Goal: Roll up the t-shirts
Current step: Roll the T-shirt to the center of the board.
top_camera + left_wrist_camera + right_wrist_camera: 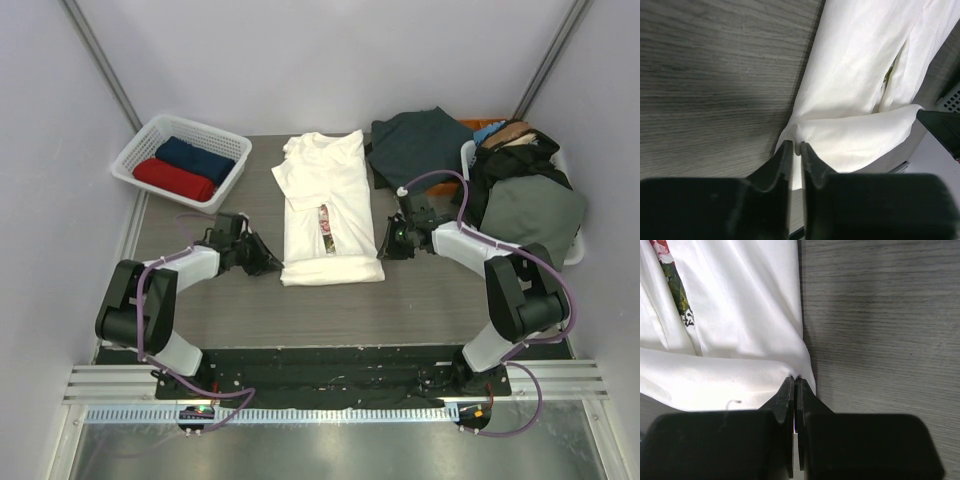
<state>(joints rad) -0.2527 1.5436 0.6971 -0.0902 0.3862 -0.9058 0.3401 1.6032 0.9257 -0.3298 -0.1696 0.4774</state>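
Observation:
A cream-white t-shirt [328, 205] lies folded into a long strip in the middle of the table, a sliver of its rose print [325, 222] showing in the fold. Its near hem is turned up into a first fold. My left gripper [270, 262] is shut on the shirt's near left corner [799, 137]. My right gripper [388, 247] is shut on the near right corner [799, 371]. The print [675, 277] also shows in the right wrist view. A red rolled tee [174, 179] and a navy rolled tee [194, 157] lie in the basket.
A white lattice basket [131, 152] stands at the back left. A dark green garment [418, 140] lies behind the right arm. A white bin [570, 250] heaped with dark clothes [525, 195] stands at the right. Grey walls close in both sides.

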